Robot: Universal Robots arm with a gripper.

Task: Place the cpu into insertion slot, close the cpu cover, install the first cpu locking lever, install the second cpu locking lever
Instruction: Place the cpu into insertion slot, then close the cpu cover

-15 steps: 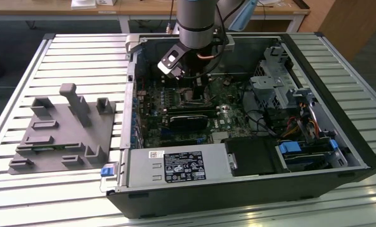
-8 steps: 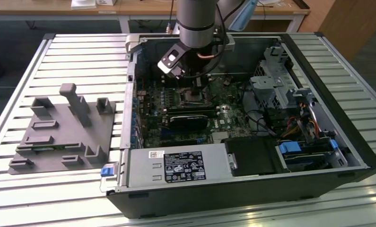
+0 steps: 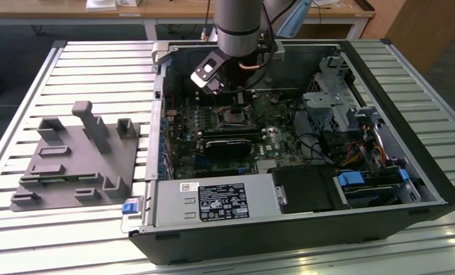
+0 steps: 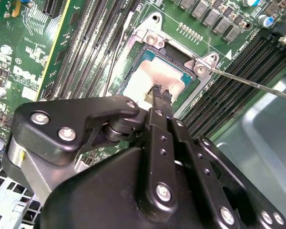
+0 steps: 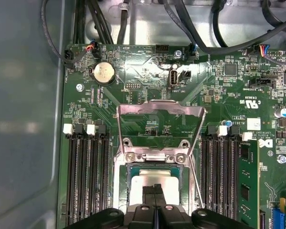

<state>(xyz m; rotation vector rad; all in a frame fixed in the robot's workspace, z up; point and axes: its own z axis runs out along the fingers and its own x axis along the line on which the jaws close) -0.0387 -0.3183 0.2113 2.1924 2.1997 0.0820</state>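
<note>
Cpu (image 5: 155, 177) lies flat in the insertion slot (image 5: 155, 156): dull silver-grey square top w/ a thin green edge, inside a black-and-silver rim. Cpu cover (image 5: 159, 109), a thin shiny metal frame w/ a big square window, is flipped open off the slot (green board shows thru the cut-out). Hand (image 4: 161, 91) is matte black, studded w/ screw heads. Its two narrow fingers are pressed together, tips over the cpu's middle, touching or just above it (can't tell which). A thin steel lever rod (image 4: 250, 84) juts out beside the slot. Ridged black memory slots (image 5: 88, 176) flank both sides. The pc case (image 3: 288, 238) sits on a slatted metal surface (image 3: 28, 252).
</note>
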